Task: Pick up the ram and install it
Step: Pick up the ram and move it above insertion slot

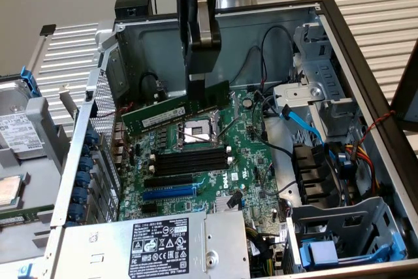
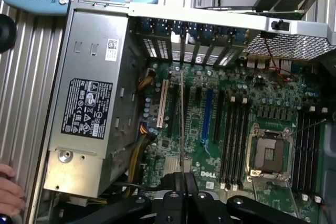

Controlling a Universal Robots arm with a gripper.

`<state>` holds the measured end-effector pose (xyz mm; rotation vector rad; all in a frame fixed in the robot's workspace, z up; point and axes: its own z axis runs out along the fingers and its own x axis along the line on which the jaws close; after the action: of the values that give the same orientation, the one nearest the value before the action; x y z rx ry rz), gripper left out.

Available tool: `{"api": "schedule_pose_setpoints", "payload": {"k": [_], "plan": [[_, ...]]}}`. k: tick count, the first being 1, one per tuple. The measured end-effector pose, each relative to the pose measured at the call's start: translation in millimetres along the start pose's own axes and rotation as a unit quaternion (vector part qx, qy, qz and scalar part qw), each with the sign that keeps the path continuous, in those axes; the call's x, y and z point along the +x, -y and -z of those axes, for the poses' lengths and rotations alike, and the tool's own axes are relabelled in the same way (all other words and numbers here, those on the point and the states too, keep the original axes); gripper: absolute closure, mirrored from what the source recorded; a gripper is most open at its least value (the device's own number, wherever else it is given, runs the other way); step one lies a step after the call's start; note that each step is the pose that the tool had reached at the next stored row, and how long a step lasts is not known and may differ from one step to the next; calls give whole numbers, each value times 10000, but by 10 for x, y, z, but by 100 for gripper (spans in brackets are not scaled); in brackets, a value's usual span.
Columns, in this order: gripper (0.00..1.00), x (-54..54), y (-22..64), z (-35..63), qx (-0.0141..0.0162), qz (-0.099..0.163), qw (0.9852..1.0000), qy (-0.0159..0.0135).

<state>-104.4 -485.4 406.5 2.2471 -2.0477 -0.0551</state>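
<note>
**Desk:** Where's the ram, and have you got hold of it?

**Me:** I have. The ram (image 1: 157, 117) is pinched between the jaws, which are drawn in narrow on its upper long edge, a little off its middle. That leaves the contact edge free and facing down at the motherboard (image 1: 251, 161). As far as I can judge it hangs in the air, touching nothing below.

**Desk:** How does it sit against the slots?

**Me:** In the wrist view I see the ram (image 2: 182, 124) edge-on, a thin line running straight out from the jaws. It lies parallel to the black memory slots (image 2: 233, 135), so the heading looks right. They are off to one side of that line though, beside the CPU socket (image 2: 269, 153), so I don't read it as over a slot yet. In the exterior view the slots (image 1: 189, 161) lie below the jaws, on the near side of the socket (image 1: 197, 132).

**Desk:** Anything else close by?

**Me:** The blue expansion slot (image 1: 168, 193) is further out, then the power supply (image 1: 163, 243). A person's hand (image 2: 8, 190) rests on the counter (image 2: 31, 103), well apart from the jaws.
</note>
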Motion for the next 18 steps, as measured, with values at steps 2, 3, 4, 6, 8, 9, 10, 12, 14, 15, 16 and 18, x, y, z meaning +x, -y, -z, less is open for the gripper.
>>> {"api": "schedule_pose_setpoints", "payload": {"k": [2,3,4,6,8,9,10,12,14,15,16,18], "plan": [[88,-53,11,1,0,-1,10000,0],[88,-73,18,0,0,-2,10000,0],[88,-89,28,-1,0,-4,10000,0],[88,-110,42,-6,0,-14,10000,1],[88,-132,53,-12,0,-22,10000,3],[88,-145,57,-15,-1,-26,10000,2],[88,-160,61,-19,0,-27,10000,2],[88,-194,68,-26,1,-29,10000,3],[88,-228,73,-33,2,-32,10000,4],[88,-247,76,-37,4,-32,10000,5],[88,-264,78,-41,7,-33,10000,7],[88,-297,82,-48,14,-34,10000,12]]}}
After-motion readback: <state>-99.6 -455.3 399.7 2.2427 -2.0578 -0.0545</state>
